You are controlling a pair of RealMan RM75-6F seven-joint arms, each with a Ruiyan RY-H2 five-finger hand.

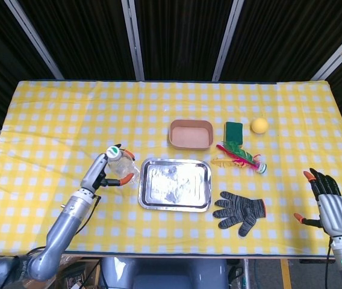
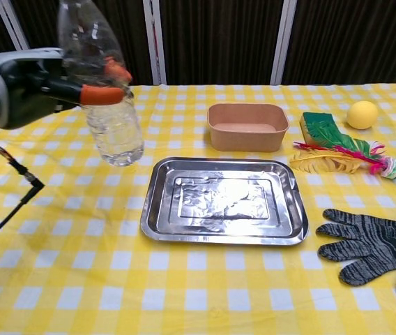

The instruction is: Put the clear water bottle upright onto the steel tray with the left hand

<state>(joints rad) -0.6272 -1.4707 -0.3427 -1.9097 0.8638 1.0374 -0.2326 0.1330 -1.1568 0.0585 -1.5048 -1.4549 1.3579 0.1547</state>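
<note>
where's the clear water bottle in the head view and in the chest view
Head view: the clear plastic water bottle is left of centre, held in the left hand, just left of the rectangular steel tray.
Chest view: the bottle is at upper left, upright, gripped by the left hand, raised above the cloth beyond the tray's left end.
Shared landmark: the steel tray, right of the bottle in both views.

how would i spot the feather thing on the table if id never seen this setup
Start at the steel tray mid-table and look past its far right corner. The feathered shuttlecock lies on its side there, below the green sponge. Its pink, green and yellow plumes are the only feathers around.
</note>
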